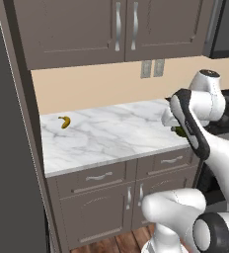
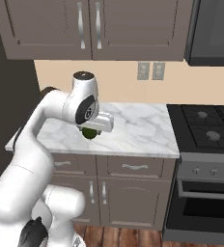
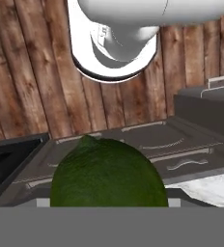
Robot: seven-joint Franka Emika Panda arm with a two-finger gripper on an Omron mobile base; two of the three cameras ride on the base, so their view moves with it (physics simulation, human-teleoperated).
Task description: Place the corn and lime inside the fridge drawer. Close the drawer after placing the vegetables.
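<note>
1. Lime (image 3: 109, 173) sits right at the gripper (image 2: 91, 132), dark green and round, close up in the hand view between the finger tips.
2. In the right base view the lime (image 2: 90, 132) hangs under the white hand, above the counter (image 2: 133, 130) near its front edge; it seems lifted off the marble, though I cannot be sure.
3. In the left base view a sliver of lime (image 1: 179, 131) peeks out behind the forearm, near the counter's right front corner.
4. The finger tips show on either side of the lime; the lime sits where they would close, so the gripper appears clamped on it.
5. A banana (image 1: 64, 121) lies well apart at the back left of the counter (image 1: 101, 138).
6. The marble between them is open.
7. A stove (image 2: 208, 128) borders the counter on the right, a tall dark panel (image 1: 8, 148) on the left, and cabinets (image 2: 90, 26) hang above.
8. Wooden floor (image 3: 27, 87) and drawer fronts (image 3: 147, 140) lie beyond the lime in the hand view.
</note>
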